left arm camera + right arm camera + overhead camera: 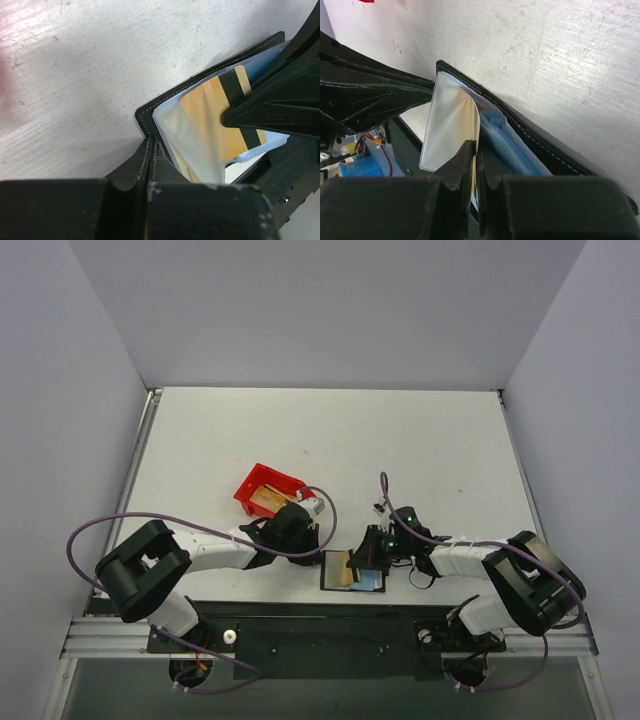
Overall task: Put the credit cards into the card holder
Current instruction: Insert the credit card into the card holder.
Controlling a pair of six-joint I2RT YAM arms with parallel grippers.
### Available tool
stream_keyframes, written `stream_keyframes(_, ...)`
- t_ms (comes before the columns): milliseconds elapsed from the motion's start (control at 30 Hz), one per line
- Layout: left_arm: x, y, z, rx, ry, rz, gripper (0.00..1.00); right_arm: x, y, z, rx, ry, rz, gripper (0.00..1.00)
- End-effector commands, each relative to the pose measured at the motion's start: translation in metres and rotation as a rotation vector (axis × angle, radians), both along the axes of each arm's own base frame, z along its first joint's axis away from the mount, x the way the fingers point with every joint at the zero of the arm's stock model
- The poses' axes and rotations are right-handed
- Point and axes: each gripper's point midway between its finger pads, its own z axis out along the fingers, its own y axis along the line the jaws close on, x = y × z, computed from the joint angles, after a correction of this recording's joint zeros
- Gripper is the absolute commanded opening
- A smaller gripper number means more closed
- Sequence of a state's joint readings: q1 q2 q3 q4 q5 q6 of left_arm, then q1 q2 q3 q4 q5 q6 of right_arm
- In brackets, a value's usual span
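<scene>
Left end effector (150, 146), nearest, clamps the card holder (372, 583) bottom-centre; right end effector (476, 147) pinches a credit card (220, 100) half-sleeved. Risk: card buckling or the sleeve (190, 135) creasing if pushed askew.

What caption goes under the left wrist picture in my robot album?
Left hand pinches the open card holder; right hand holds a gold credit card halfway in its sleeve.
</scene>
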State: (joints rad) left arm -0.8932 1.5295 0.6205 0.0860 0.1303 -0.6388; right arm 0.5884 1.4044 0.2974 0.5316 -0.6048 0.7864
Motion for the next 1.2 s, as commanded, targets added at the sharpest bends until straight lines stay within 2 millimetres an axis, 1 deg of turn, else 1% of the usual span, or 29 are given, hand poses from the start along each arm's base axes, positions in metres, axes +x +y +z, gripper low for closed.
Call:
stream_keyframes(0, 0.004, -0.008, 0.0, -0.008, -0.014, -0.018, 0.0, -0.015, -0.012, -0.025, -0.064, 0.062, -0.038, 0.0)
stream_keyframes(133, 0.003, -0.008, -0.001, -0.008, -0.012, -0.019, 0.0, -0.013, -0.019, -0.027, -0.113, 0.036, -0.055, 0.0)
stream_keyframes(200, 0.003, -0.007, -0.001, -0.007, -0.013, -0.019, 0.0, -0.009, -0.025, -0.026, -0.152, 0.011, -0.069, 0.0)
stream_keyframes(267, 0.002, -0.007, -0.002, -0.005, -0.011, -0.02, 0.0, -0.011, -0.035, -0.026, -0.203, 0.009, -0.085, 0.0)
stream_keyframes(300, 0.003, -0.006, -0.002, -0.005, -0.011, -0.019, 0.0, -0.007, -0.038, -0.023, -0.21, -0.015, -0.102, 0.0)
stream_keyframes(333, 0.002, -0.007, -0.002, -0.006, -0.01, -0.02, 0.0, -0.007, -0.04, -0.022, -0.221, -0.017, -0.109, 0.0)
stream_keyframes(367, 0.002, -0.007, -0.002, -0.008, -0.009, -0.021, 0.0, -0.005, -0.041, -0.019, -0.221, -0.031, -0.12, 0.0)
stream_keyframes(500, 0.002, -0.007, -0.002, -0.008, -0.009, -0.021, 0.0, -0.005, -0.044, -0.019, -0.224, -0.033, -0.141, 0.0)
stream_keyframes(667, 0.002, -0.008, -0.001, -0.013, -0.012, -0.022, 0.0, -0.01, -0.041, -0.024, -0.211, -0.006, -0.154, 0.0)
stream_keyframes(900, 0.001, -0.007, 0.0, -0.014, -0.013, -0.02, 0.0, -0.015, -0.042, -0.03, -0.212, 0.009, -0.186, 0.0)
stream_keyframes(967, 0.001, -0.007, 0.0, -0.017, -0.013, -0.023, 0.0, -0.013, -0.035, -0.026, -0.178, -0.003, -0.179, 0.0)
stream_keyframes(1067, 0.001, -0.007, 0.0, -0.017, -0.015, -0.022, 0.0, -0.016, -0.024, -0.023, -0.132, 0.004, -0.136, 0.0)
stream_keyframes(1167, 0.001, -0.007, 0.001, -0.019, -0.018, -0.021, 0.0, -0.02, -0.016, -0.02, -0.104, 0.013, -0.092, 0.04)
